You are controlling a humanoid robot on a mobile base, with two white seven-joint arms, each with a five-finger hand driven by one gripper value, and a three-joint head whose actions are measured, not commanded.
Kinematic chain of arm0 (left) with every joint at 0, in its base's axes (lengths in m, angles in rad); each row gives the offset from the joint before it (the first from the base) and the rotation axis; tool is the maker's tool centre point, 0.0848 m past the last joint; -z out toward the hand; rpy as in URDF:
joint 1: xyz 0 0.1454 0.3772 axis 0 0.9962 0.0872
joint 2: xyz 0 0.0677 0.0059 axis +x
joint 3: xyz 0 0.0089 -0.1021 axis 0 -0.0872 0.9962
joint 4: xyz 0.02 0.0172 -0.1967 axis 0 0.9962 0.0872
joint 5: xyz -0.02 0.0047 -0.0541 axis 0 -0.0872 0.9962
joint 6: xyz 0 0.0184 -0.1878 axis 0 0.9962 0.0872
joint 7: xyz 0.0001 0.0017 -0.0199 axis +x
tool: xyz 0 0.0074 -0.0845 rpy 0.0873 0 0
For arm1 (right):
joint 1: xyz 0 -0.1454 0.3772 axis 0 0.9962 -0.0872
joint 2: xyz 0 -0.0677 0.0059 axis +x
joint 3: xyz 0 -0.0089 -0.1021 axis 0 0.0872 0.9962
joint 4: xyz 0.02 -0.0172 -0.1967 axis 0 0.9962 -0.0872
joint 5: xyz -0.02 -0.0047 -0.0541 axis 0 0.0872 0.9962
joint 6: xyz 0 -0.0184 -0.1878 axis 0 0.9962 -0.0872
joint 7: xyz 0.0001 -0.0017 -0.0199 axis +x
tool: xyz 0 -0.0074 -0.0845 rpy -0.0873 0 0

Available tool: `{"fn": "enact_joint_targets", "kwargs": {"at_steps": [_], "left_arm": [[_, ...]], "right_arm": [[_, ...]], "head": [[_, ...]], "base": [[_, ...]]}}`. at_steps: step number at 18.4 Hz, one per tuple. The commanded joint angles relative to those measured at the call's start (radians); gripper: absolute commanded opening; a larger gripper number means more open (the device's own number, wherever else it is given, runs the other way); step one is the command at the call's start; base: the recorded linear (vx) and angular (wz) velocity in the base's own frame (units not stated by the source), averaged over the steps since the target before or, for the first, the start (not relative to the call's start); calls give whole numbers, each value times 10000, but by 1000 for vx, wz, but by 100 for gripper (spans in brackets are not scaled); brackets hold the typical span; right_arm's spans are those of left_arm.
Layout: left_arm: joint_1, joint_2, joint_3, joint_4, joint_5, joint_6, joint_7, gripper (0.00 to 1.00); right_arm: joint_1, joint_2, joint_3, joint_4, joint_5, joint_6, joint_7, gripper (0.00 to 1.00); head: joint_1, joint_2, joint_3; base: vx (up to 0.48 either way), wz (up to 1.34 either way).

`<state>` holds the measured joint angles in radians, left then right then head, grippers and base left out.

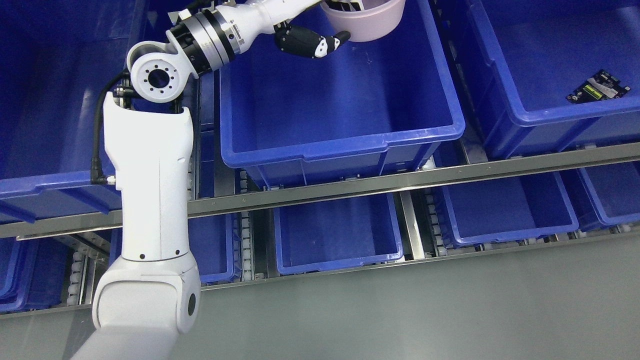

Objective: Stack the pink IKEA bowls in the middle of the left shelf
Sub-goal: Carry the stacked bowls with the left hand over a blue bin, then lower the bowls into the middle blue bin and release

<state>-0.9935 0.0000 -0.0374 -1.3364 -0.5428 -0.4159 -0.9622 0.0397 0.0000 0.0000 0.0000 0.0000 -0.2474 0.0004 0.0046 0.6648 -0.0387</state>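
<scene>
Over the middle blue plastic bin (340, 135), my left hand (320, 35) grips the round pink plastic bowl (367, 22) by its rim. I judge placement underway; next, lower it gently.

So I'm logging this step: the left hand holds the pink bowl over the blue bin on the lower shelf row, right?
Not quite. The head view shows the left hand holding the pink bowl over the middle blue bin on the upper shelf row, not the lower one.
</scene>
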Motion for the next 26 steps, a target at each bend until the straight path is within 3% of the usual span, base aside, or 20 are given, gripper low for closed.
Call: {"fn": "enact_joint_targets", "kwargs": {"at_steps": [1, 6, 9, 16, 17, 19, 22, 24, 26], "left_arm": [[286, 382, -915, 1445, -141, 17, -225, 9], [531, 414, -914, 1338, -110, 2, -441, 15], [945, 291, -915, 1092, -94, 17, -441, 23], [915, 174, 156, 510, -79, 155, 17, 86], [885, 174, 630, 479, 118, 140, 490, 96], [823, 174, 1429, 494, 1507, 79, 2095, 100], [914, 174, 1341, 494, 5020, 277, 6723, 99], [1220, 174, 1020, 296, 5121, 721, 8618, 100], [1634, 174, 453, -285, 5167, 1119, 8901, 100]], "right_arm": [[1, -175, -46, -174, -15, 4, -4, 100], [1, -175, -46, -174, -15, 4, -4, 100], [1, -175, -46, -174, -15, 4, -4, 100], [1, -175, -46, -174, -15, 4, -4, 100], [1, -175, -46, -174, -15, 4, -4, 100], [1, -175, -46, -174, -15, 4, -4, 100], [1, -175, -46, -174, -15, 4, -4, 100], [1, -175, -46, -174, -15, 4, -4, 100], [1, -175, -46, -174, -15, 4, -4, 100]], "head": [[0, 0, 0], [0, 0, 0], [0, 0, 0], [0, 0, 0], [0, 0, 0], [0, 0, 0], [0, 0, 0], [0, 0, 0], [0, 0, 0]], "base": [[112, -6], [89, -30], [35, -6], [3, 1], [0, 0], [0, 0], [0, 0], [0, 0], [0, 0]]}}
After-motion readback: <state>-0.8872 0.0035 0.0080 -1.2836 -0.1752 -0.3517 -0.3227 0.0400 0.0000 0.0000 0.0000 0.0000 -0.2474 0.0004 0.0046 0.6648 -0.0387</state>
